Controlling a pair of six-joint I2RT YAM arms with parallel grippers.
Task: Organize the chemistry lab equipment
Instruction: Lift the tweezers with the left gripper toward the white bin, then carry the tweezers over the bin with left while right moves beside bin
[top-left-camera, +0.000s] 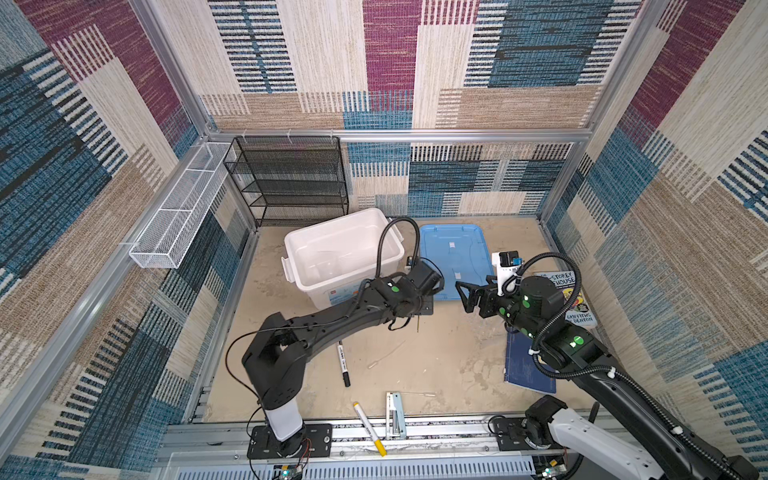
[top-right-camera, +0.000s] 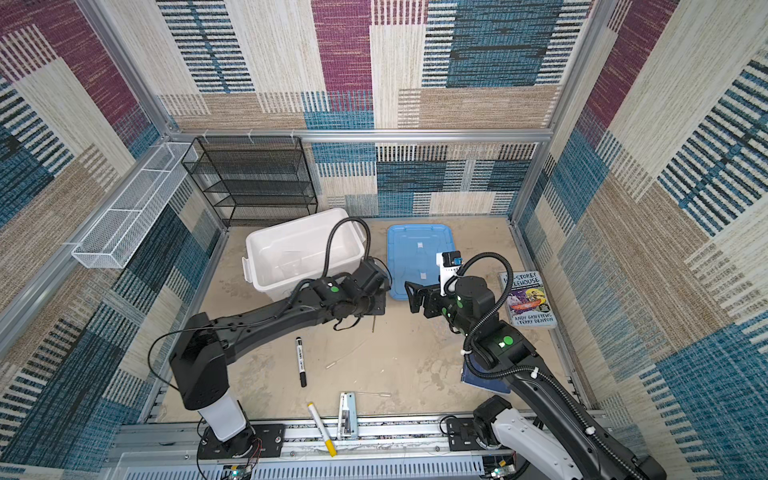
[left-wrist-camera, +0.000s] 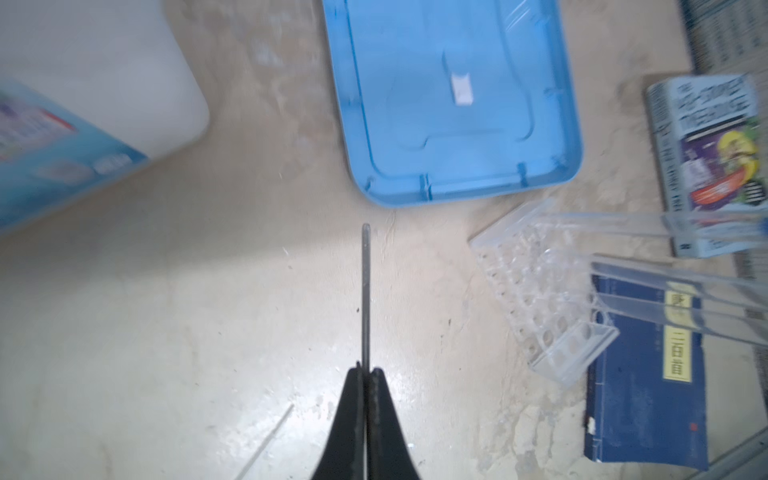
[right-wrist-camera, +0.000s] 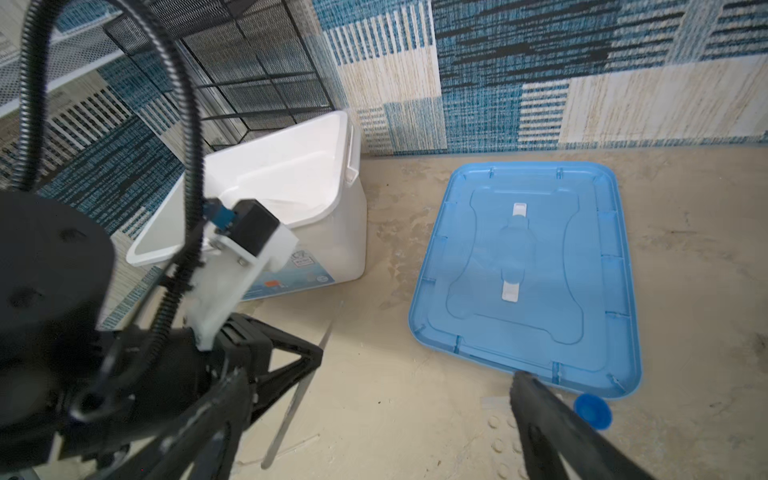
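We read the top views as a clock face, twelve at the back wall. Near the centre of the sandy, mottled table (top-left-camera: 457, 353), the left gripper (left-wrist-camera: 365, 372) has its black tapered fingers pressed together on the metal tweezers (left-wrist-camera: 365, 291). These show as a thin grey strip, seen edge-on in the left wrist view and jutting straight past the fingertips. In both top views the tweezers hang as a short dark sliver below the wrist; we cannot tell whether the tip touches the table.

The right gripper (top-left-camera: 464, 297), at about two o'clock, stands spread wide with nothing between its jaws, just beside the near edge of the smooth blue lid (top-left-camera: 453, 249). The glossy white bin (top-left-camera: 345, 249), open and round-cornered, sits at eleven.

At about three o'clock the clear tube rack (left-wrist-camera: 544, 291) lies tilted, its rows of round holes showing. Long clear test tubes (left-wrist-camera: 615, 222) reach from it over the blue book (left-wrist-camera: 644, 395) and the illustrated book (left-wrist-camera: 715, 158).

Thin clear rods (top-left-camera: 387, 353) lie bare on the table towards six. The black marker (top-left-camera: 343, 363) lies at seven and the yellow-tipped marker (top-left-camera: 369, 428) at the front rail.
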